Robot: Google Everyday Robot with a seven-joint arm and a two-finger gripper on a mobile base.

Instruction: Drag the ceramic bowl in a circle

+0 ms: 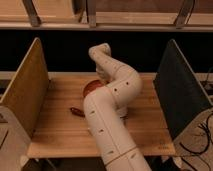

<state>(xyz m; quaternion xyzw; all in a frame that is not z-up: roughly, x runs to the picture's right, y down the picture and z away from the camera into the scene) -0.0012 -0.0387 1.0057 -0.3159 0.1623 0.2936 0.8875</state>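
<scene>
My pincer sat out of sight, tucked behind my own arm [107, 130] at the middle of the table [55, 125], down where the bowl [91, 88] was. It was nearly closed, but not all the way. Whether it gripped the bowl's rim or only pressed on it, I could not tell, since the arm covered the contact spot. The arm rose from the front edge, bent at a fat elbow right of centre, ran back and left to a high joint, then dropped toward the bowl. Only a part of the bowl showed, poking out left of the arm: orange-red, glossy, with a rounded edge that looked darker along the top. The rest was hidden behind the arm, so I could not say if it sat level or tipped. It rested on the wooden tabletop, about mid-table and slightly left of centre, well apart from both side panels. A small dark red piece [76, 111] lay on the wood to the front-left of the bowl, near it but not touching, just beside my arm. A tan panel [27, 90] stood at the table's left end and a dark panel [180, 90] at the right end.
</scene>
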